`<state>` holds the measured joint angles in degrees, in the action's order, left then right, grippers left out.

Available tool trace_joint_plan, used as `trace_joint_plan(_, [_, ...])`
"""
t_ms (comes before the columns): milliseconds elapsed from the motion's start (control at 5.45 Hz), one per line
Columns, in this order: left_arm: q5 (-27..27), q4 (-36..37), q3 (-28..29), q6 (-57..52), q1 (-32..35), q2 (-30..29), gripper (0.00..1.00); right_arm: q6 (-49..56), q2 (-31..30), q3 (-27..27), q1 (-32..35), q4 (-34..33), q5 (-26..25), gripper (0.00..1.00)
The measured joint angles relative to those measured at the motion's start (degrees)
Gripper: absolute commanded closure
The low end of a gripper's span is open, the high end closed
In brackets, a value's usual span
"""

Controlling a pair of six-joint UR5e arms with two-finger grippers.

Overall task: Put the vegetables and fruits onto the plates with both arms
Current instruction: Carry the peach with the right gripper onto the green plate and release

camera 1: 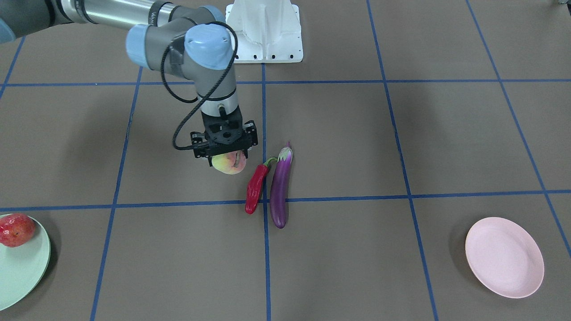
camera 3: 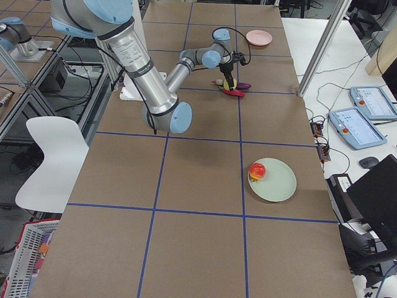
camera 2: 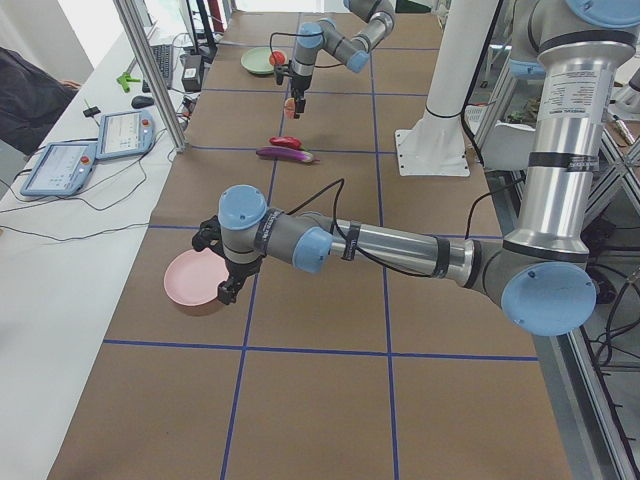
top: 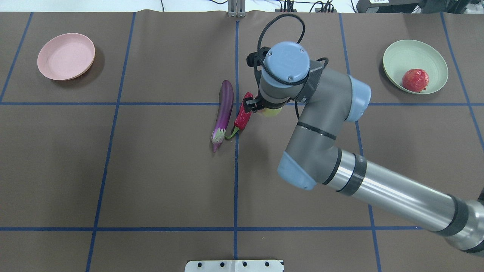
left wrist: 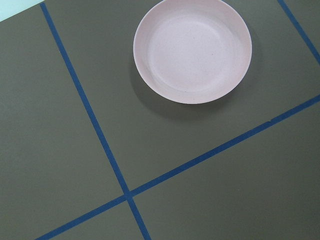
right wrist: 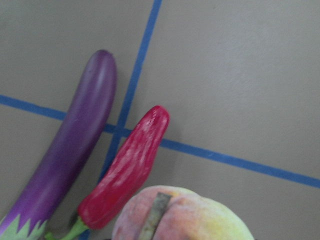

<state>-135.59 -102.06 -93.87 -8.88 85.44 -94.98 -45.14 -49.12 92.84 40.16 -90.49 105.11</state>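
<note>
My right gripper [camera 1: 227,157] is shut on the yellow-green peach [camera 1: 229,163] and holds it just left of the red chili pepper [camera 1: 255,189] in the front-facing view. The purple eggplant [camera 1: 280,189] lies beside the chili. The right wrist view shows the peach [right wrist: 185,215] close up, with the chili [right wrist: 127,170] and eggplant [right wrist: 70,155] above and left of it. The red apple-like ball [top: 415,80] sits in the mint green plate [top: 401,53]. The pink plate [top: 66,56] holds nothing. My left gripper [camera 2: 225,290] hangs by the pink plate [camera 2: 190,280]; I cannot tell whether it is open.
The white pedestal base [camera 1: 265,31] stands at the table's robot side. Blue tape lines [camera 1: 401,196] cross the brown table cover. The left wrist view looks down on the pink plate [left wrist: 192,50]. Tablets [camera 2: 60,165] and cables lie beyond the table's far edge.
</note>
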Motion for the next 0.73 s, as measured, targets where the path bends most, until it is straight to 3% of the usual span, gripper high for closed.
trace_joint_plan(367, [0.0,0.1,0.0,0.9,0.0,-0.9,0.0,22.4,-5.4,-3.6,19.4,0.5,16.2,1.0])
trace_joint_plan(551, [0.0,0.1,-0.1,1.6,0.0,-1.2,0.0,33.0,-6.0,-11.8,27.2,4.0,22.5,1.0])
trace_joint_plan(734, [-0.1,0.0,-0.3,1.9,0.0,-1.2,0.0,39.6,-6.2,-23.6,32.0,12.9,25.8,0.81])
